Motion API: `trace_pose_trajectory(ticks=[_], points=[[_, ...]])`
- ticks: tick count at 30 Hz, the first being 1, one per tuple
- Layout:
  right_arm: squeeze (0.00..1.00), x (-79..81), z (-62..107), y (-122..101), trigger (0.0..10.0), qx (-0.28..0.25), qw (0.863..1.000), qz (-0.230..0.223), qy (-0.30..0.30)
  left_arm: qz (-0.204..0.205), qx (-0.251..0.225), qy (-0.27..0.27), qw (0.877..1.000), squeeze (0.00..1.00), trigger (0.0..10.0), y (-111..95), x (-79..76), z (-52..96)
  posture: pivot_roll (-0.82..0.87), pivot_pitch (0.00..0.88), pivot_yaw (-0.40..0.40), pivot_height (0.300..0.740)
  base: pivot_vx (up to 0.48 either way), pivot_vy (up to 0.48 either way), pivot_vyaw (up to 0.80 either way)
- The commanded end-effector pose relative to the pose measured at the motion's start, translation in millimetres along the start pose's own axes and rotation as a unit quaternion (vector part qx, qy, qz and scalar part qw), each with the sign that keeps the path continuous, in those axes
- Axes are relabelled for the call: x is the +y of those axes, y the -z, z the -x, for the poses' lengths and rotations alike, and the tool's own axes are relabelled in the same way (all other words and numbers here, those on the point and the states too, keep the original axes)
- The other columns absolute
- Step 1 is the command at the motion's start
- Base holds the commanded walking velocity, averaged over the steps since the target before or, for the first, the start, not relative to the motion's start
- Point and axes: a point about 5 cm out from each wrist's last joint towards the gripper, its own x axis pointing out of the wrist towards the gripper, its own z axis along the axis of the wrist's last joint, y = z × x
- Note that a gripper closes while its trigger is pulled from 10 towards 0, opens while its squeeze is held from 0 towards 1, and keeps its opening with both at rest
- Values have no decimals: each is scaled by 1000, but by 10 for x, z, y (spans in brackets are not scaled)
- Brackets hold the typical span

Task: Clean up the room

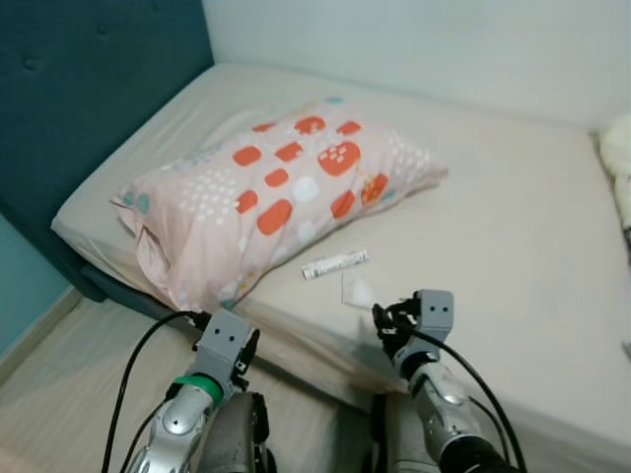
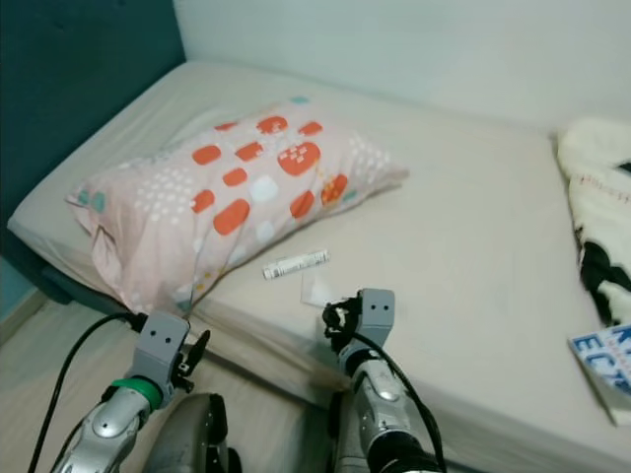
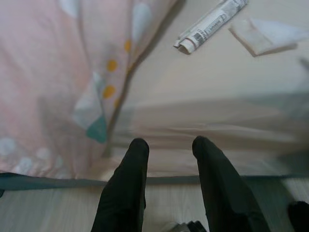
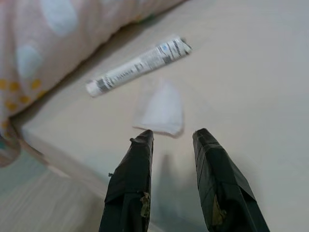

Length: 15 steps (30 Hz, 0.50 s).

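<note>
A small white tube [image 1: 335, 264] with printed text lies on the beige bed sheet [image 1: 513, 217], just below a pink pillow [image 1: 276, 192] with orange spots. Beside the tube lies a crumpled clear wrapper [image 1: 357, 291]. My right gripper [image 4: 171, 136] hovers over the bed's near edge, open, its fingertips just short of the wrapper [image 4: 160, 108] and the tube [image 4: 137, 67] beyond it. My left gripper [image 3: 167, 145] is open and empty, low by the bed's side under the pillow's corner [image 3: 72, 72].
A dark teal headboard [image 1: 89, 89] stands at the left and a white wall [image 1: 424, 39] behind the bed. A white and black plush blanket [image 2: 601, 217] and a book [image 2: 606, 365] lie at the bed's right. Pale wooden floor [image 1: 69, 384] runs below the mattress edge.
</note>
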Motion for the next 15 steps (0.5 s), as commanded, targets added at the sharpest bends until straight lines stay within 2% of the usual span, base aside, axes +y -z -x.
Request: trace_pose_trajectory(ticks=[1, 3, 4, 7, 8, 9, 14, 15], points=[[0, 49, -62, -85, 10000, -11, 999, 23, -20, -4, 10, 6, 1000, 0, 10000, 27, -2, 48, 73, 117, 72, 606, 0, 0, 0], [0, 49, -62, -85, 10000, -11, 999, 23, -20, -4, 10, 6, 1000, 0, 10000, 27, -2, 48, 73, 117, 72, 606, 0, 0, 0], [1000, 66, -99, -141, 10000, -17, 999, 33, -29, -3, 9, 6, 1000, 0, 10000, 23, -4, 64, 81, 137, 72, 606, 0, 0, 0], [1000, 78, -125, -180, 10000, -22, 998, 39, -35, -3, 9, 6, 1000, 0, 10000, 20, -5, 74, 81, 137, 72, 606, 0, 0, 0], [1000, 146, -235, -320, 10000, -26, 996, 70, -55, 4, 8, -1, 1000, 0, 10000, -5, -6, 128, 102, 192, 68, 606, 0, 0, 0], [1000, 174, -273, -366, 10000, -26, 995, 80, -60, 7, 8, -4, 1000, 0, 10000, -17, -7, 155, 109, 208, 64, 606, 0, 0, 0], [1000, 238, -357, -451, 10000, -14, 991, 113, -75, 16, 6, -12, 1000, 0, 10000, -59, -19, 256, 135, 264, 45, 606, 0, 0, 0], [67, 238, -371, -464, 10000, -9, 989, 126, -74, 19, 6, -15, 1000, 0, 10000, -76, -23, 285, 145, 285, 37, 606, 0, 0, 0]])
